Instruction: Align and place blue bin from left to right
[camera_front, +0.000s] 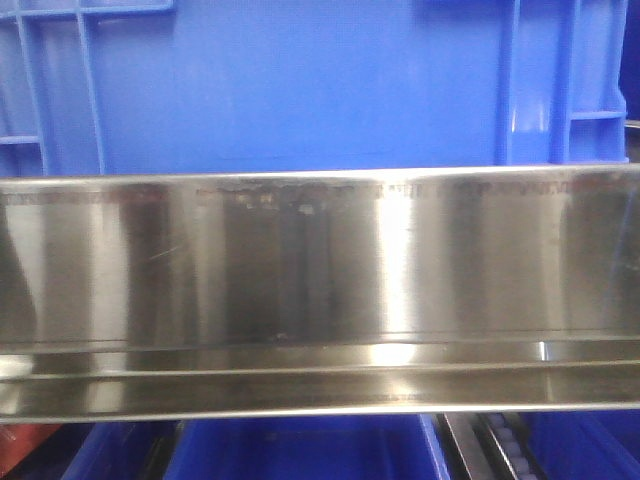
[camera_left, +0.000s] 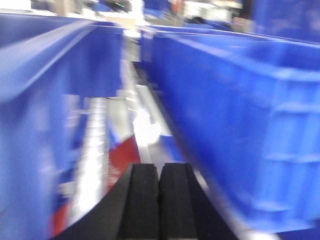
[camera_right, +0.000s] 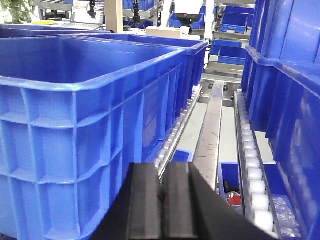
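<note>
In the right wrist view, the right hand (camera_right: 164, 200) fills the bottom edge, its two black padded fingers (camera_right: 145, 202) pressed flat together with nothing between them. It points level down an aisle of roller rails (camera_right: 248, 155). Just to its left stands the blue bin (camera_right: 85, 125), upright, with a ribbed side wall and a thick rolled rim; its near corner rises right beside the fingers, though contact cannot be confirmed. Behind it more blue crates (camera_right: 192, 55) line up along the same rail. On the right, a second stack of blue crates (camera_right: 285, 95) borders the aisle, and below the rails sits a small blue tray (camera_right: 235, 185) holding dark and red items.

The left wrist view is heavily motion-blurred. The left hand (camera_left: 160, 200) also shows its black pads closed against each other, empty, aimed along a narrow gap between a blue crate wall (camera_left: 45, 110) on the left and another blue bin wall (camera_left: 240, 125) on the right.

From the front camera, a brushed steel rail (camera_front: 320, 270) spans the frame, and behind it rises a blue crate face (camera_front: 300, 80) with a smooth centre panel and ribs near the corners.
</note>
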